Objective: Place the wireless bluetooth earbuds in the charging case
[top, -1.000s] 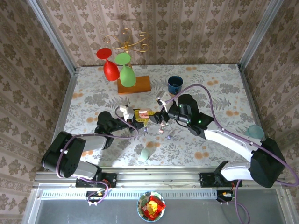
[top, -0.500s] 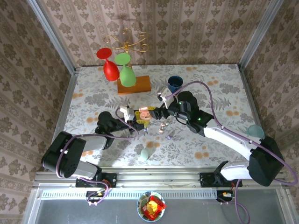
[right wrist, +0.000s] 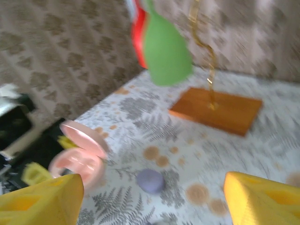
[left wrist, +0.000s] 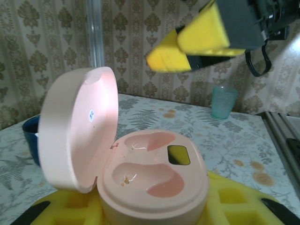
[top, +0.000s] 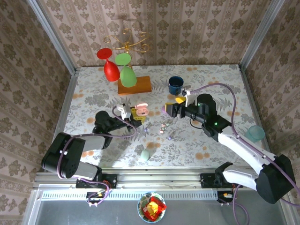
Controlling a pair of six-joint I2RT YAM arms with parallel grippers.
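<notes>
**Fetching an earbud for the open case.** The left tool (top: 132, 114) is gripping the pink case (left wrist: 150, 173) between its yellow foam pads (left wrist: 225, 206). The lid (left wrist: 77, 129) is standing hinged back and both wells are facing up, empty. The right tool (top: 176, 106) is hanging wide open, gripping nothing, just beside a lilac case (right wrist: 150, 180) that is lying on the surface (top: 211, 84). The earbuds (top: 162, 128) are lying loose on the surface between the two tools, apart from the pink case. They are too small here to tell which way each is facing.

The step likely calls for the right tool coming down squarely over one bud and closing slowly. Such a piece is probably going to squirt out of soft foam if pinched off-centre. The left tool should be keeping the wells level, and the bud's outline should be matching the curved well before release.

The pink case is showing a smooth, satin oval shell with kidney-shaped recesses and a small dark window beside them. The surface is carrying a busy floral print, which is making the pale buds hard to pick out.
</notes>
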